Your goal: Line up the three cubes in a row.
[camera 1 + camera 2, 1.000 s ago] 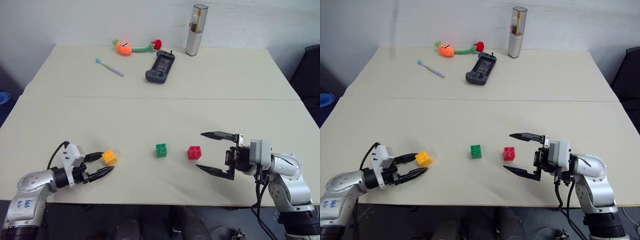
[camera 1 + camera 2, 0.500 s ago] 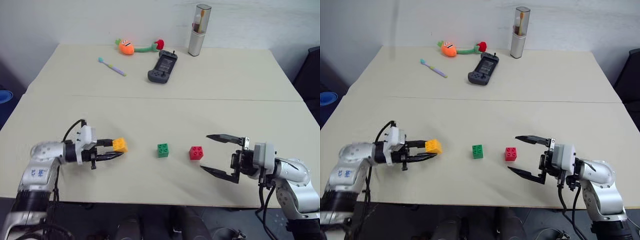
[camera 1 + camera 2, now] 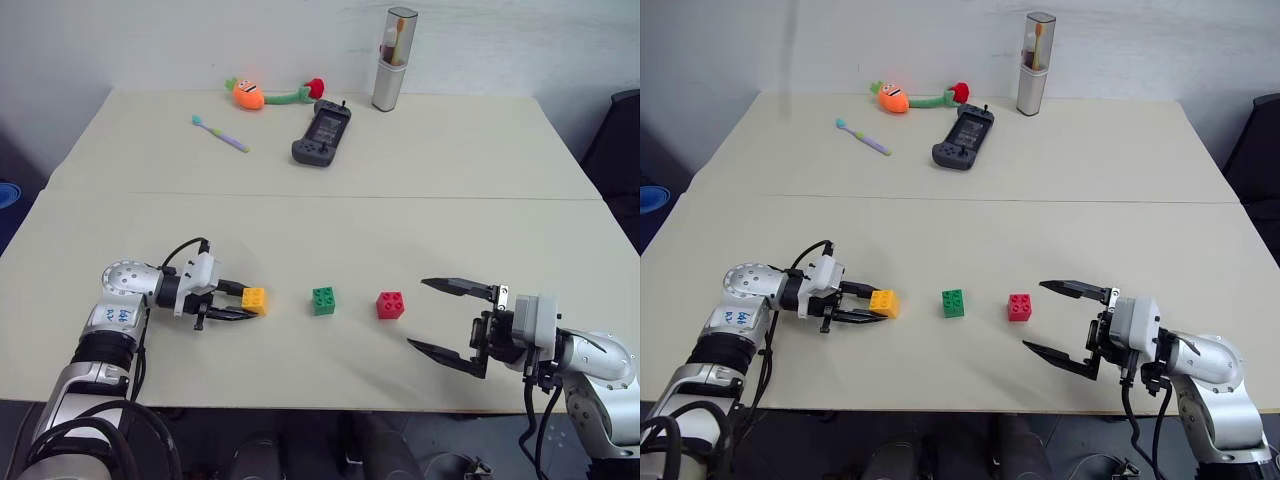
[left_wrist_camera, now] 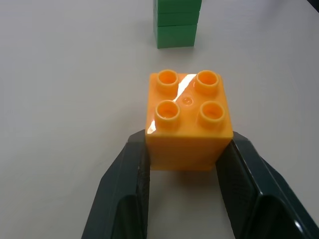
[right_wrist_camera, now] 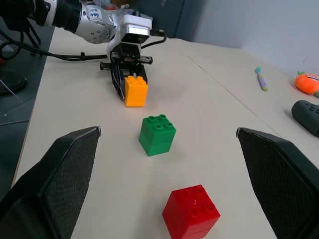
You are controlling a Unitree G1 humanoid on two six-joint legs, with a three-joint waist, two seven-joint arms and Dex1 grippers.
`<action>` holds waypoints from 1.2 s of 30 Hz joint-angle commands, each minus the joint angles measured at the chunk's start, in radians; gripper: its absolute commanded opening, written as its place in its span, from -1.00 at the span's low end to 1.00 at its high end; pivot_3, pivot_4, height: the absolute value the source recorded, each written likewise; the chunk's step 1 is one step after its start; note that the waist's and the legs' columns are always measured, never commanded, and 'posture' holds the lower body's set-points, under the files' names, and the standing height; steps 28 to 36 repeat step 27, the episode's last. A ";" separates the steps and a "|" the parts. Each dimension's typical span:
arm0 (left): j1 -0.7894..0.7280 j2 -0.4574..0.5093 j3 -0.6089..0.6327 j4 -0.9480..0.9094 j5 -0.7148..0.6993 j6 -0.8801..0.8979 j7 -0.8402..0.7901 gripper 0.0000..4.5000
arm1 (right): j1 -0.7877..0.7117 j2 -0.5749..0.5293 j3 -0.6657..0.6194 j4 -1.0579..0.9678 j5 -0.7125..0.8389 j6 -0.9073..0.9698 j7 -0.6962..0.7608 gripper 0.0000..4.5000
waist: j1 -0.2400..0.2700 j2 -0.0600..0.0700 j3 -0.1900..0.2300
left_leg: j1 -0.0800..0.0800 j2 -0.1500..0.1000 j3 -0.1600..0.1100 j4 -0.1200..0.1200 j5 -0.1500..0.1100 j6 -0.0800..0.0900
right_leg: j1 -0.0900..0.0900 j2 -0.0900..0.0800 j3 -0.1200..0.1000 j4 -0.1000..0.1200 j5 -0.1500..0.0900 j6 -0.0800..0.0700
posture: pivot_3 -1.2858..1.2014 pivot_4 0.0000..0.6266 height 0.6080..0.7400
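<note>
Moved: yellow cube (image 3: 254,299), carried rightward by left gripper (image 3: 243,301), now clamped in its fingers just left of green cube (image 3: 323,300). Red cube (image 3: 390,305) right of green. Right gripper (image 3: 450,318): spread wide, empty. Case (image 3: 388,60): holds a toothbrush.

You have three studded cubes on the pale tabletop near its front edge. The yellow-orange cube (image 3: 254,299) sits leftmost, studs up, four round studs on top, squeezed between two black fingers (image 4: 123,191); whether it rests on the table or hangs just above it you probably cannot tell. The green cube (image 3: 323,300) stands upright near it to the right, with a gap between them. The red cube (image 3: 390,305) stands upright just right of the green one, apart from it. All three lie roughly along one line.
</note>
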 commanded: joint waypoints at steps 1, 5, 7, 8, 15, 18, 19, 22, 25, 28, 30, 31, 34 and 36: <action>-0.014 0.011 -0.010 0.013 0.016 0.004 -0.040 -0.17 | 0.005 -0.010 -0.028 -0.026 0.017 -0.004 -0.004 1.00 | 0.001 0.000 0.000 | 0.000 0.000 0.000 0.000 0.000 0.000 | 0.000 0.000 0.000 0.000 0.000 0.000 | 0.03 -0.52 1.00; -0.007 0.027 0.012 -0.011 0.004 -0.002 -0.017 0.38 | 0.002 -0.018 -0.032 -0.016 0.022 -0.004 0.007 1.00 | 0.000 0.000 0.000 | 0.000 0.000 0.000 0.000 0.000 0.000 | 0.000 0.000 0.000 0.000 0.000 0.000 | 0.03 -0.52 1.00; 0.010 0.045 0.033 -0.040 -0.009 -0.012 -0.007 0.64 | 0.002 -0.027 -0.041 -0.013 0.029 -0.002 0.016 1.00 | -0.002 0.000 0.000 | 0.000 0.000 0.000 0.000 0.000 0.000 | 0.000 0.000 0.000 0.000 0.000 0.000 | 0.03 -0.52 1.00; 0.034 0.068 0.054 -0.077 -0.030 0.007 -0.009 0.80 | 0.004 -0.040 -0.053 -0.009 0.036 -0.001 0.027 1.00 | -0.003 0.000 0.000 | 0.000 0.000 0.000 0.000 0.000 0.000 | 0.000 0.000 0.000 0.000 0.000 0.000 | 0.03 -0.52 1.00; 0.316 0.274 0.268 -0.393 -0.170 0.219 0.042 0.91 | 0.014 -0.179 -0.193 0.078 0.085 0.015 0.149 1.00 | -0.003 0.000 0.000 | 0.000 0.002 0.000 -0.001 0.000 0.000 | 0.000 0.001 0.001 -0.001 0.000 0.000 | 0.03 -0.52 1.00; 0.434 0.341 0.376 -0.479 -0.199 0.298 0.083 0.91 | -0.032 -0.249 -0.234 0.182 0.081 0.010 0.221 1.00 | -0.001 0.000 0.000 | 0.001 0.002 0.000 -0.001 -0.003 0.005 | 0.001 -0.001 0.001 -0.001 0.000 0.000 | 0.03 -0.52 1.00; 0.466 0.357 0.406 -0.503 -0.213 0.326 0.089 0.91 | -0.054 -0.267 -0.236 0.217 0.076 0.005 0.242 1.00 | 0.000 0.000 0.000 | 0.001 0.002 0.000 -0.001 -0.003 0.006 | 0.001 -0.001 0.001 -0.001 0.000 0.000 | 0.03 -0.52 1.00; 0.529 0.369 0.455 -0.556 -0.233 0.373 0.115 0.91 | -0.107 -0.291 -0.221 0.293 0.058 -0.013 0.292 1.00 | 0.001 0.001 0.000 | 0.002 0.002 0.000 -0.002 -0.004 0.006 | 0.001 -0.001 0.001 -0.001 0.000 0.000 | 0.03 -0.52 1.00; 0.570 0.361 0.478 -0.594 -0.224 0.380 0.145 0.91 | -0.158 -0.296 -0.196 0.368 0.032 -0.041 0.331 1.00 | -0.001 0.001 0.001 | 0.002 0.002 0.000 -0.003 -0.003 0.005 | 0.001 -0.001 0.001 -0.001 0.000 -0.001 | 0.03 -0.52 1.00; 0.585 0.355 0.482 -0.611 -0.222 0.376 0.155 0.91 | -0.186 -0.288 -0.183 0.406 0.017 -0.057 0.342 1.00 | -0.002 0.001 0.001 | 0.002 0.002 0.000 -0.003 -0.003 0.005 | 0.001 -0.001 0.001 -0.001 0.000 -0.001 | 0.03 -0.52 1.00; 0.585 0.355 0.482 -0.611 -0.222 0.376 0.155 0.91 | -0.186 -0.288 -0.183 0.406 0.017 -0.057 0.342 1.00 | -0.002 0.001 0.001 | 0.002 0.002 0.000 -0.003 -0.003 0.005 | 0.001 -0.001 0.001 -0.001 0.000 -0.001 | 0.03 -0.52 1.00; 0.585 0.355 0.482 -0.611 -0.222 0.376 0.155 0.91 | -0.186 -0.288 -0.183 0.406 0.017 -0.057 0.342 1.00 | -0.002 0.001 0.001 | 0.002 0.002 0.000 -0.003 -0.003 0.005 | 0.001 -0.001 0.001 -0.001 0.000 -0.001 | 0.03 -0.52 1.00; 0.585 0.355 0.482 -0.611 -0.222 0.376 0.155 0.91 | -0.186 -0.288 -0.183 0.406 0.017 -0.057 0.342 1.00 | -0.002 0.001 0.001 | 0.002 0.002 0.000 -0.003 -0.003 0.005 | 0.001 -0.001 0.001 -0.001 0.000 -0.001 | 0.03 -0.52 1.00; 0.585 0.355 0.482 -0.611 -0.222 0.376 0.155 0.91 | -0.186 -0.288 -0.183 0.406 0.017 -0.057 0.342 1.00 | -0.002 0.001 0.001 | 0.002 0.002 0.000 -0.003 -0.003 0.005 | 0.001 -0.001 0.001 -0.001 0.000 -0.001 | 0.03 -0.52 1.00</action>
